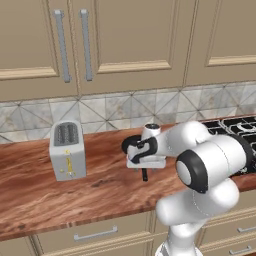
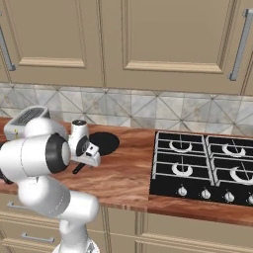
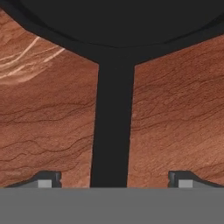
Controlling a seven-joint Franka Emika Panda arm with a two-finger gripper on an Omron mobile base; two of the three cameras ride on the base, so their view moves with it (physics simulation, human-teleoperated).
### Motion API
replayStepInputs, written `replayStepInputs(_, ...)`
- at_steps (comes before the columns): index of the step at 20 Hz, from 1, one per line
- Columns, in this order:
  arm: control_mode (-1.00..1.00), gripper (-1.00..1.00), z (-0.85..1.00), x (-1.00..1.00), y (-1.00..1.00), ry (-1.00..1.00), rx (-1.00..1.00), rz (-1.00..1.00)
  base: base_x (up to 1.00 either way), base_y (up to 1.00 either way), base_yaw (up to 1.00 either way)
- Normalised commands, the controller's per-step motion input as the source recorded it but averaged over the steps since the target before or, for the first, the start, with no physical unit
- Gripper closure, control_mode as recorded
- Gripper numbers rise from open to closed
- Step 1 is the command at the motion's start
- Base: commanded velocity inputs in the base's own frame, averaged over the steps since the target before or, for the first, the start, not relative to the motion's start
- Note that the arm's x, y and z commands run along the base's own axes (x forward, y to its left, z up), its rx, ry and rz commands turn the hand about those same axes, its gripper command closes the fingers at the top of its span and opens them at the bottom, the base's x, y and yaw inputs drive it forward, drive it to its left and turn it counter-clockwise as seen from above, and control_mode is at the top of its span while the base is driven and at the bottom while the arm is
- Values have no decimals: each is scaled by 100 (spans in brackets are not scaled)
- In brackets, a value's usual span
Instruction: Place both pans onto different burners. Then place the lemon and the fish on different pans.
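Note:
An all-black pan [image 2: 105, 142] lies on the wooden counter left of the hob, its long handle [image 3: 113, 131] pointing toward the counter's front. My gripper [image 3: 113, 179] hovers low over that handle, open, with one fingertip [image 3: 48, 180] on each side and clear gaps to the handle. From the left base view, the hand [image 1: 145, 156] covers part of the pan [image 1: 131, 143], and the handle's end [image 1: 145, 175] sticks out below. The burners [image 2: 184, 169] sit under light grey grates on the black hob at right. The lemon and the fish are out of view.
A silver toaster [image 1: 67, 150] stands on the counter to the pan's left. Tiled backsplash and closed wall cabinets [image 2: 163, 44] lie behind. The hob [image 1: 239, 127] has a row of knobs [image 2: 205, 193] along its front. Drawers run below the counter edge.

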Motion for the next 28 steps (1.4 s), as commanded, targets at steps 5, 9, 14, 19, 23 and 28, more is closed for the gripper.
replayStepInputs(5,-100,100,-2,-2,0,0,0,0,0,0,0)
replayStepInputs(9,-100,100,0,-11,0,-1,0,0,0,0,0)
replayStepInputs(14,-100,100,0,-16,0,-4,-3,0,0,0,0)
replayStepInputs(19,-100,100,24,-31,-18,-1,-1,0,0,0,0)
replayStepInputs(23,-100,100,52,-42,-41,0,0,-4,0,0,0)
replayStepInputs(28,-100,100,50,-42,-47,2,0,-5,0,0,0)
